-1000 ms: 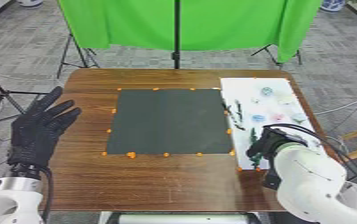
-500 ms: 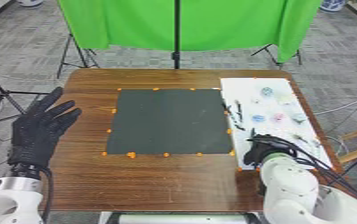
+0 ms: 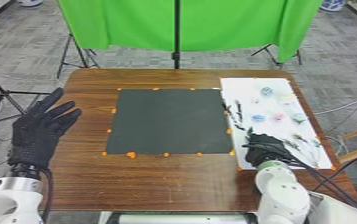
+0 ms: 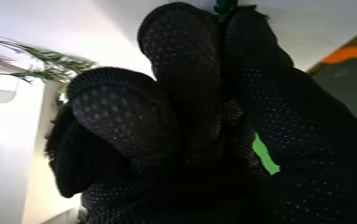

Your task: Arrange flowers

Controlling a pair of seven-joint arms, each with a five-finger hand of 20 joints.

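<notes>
A green stem point(image 4: 225, 7) sits pinched between fingertip and thumb of the right hand point(image 3: 265, 143), over the white sheet's point(image 3: 242, 87) near end — a blue bloom point(image 3: 258, 118) and a pink bloom point(image 3: 278, 117) lie on the sheet farther from the robot. Left of the sheet is the dark mat point(image 3: 167, 121) — and, well apart from the sheet, left of that mat, the left hand point(image 3: 38, 132), fingers spread.

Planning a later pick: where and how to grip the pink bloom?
Pinch the pink bloom by its rim from above, probably fingers on its near and far sides: it's small and roundish, on the white sheet, with the blue bloom left and a pale one right.
</notes>
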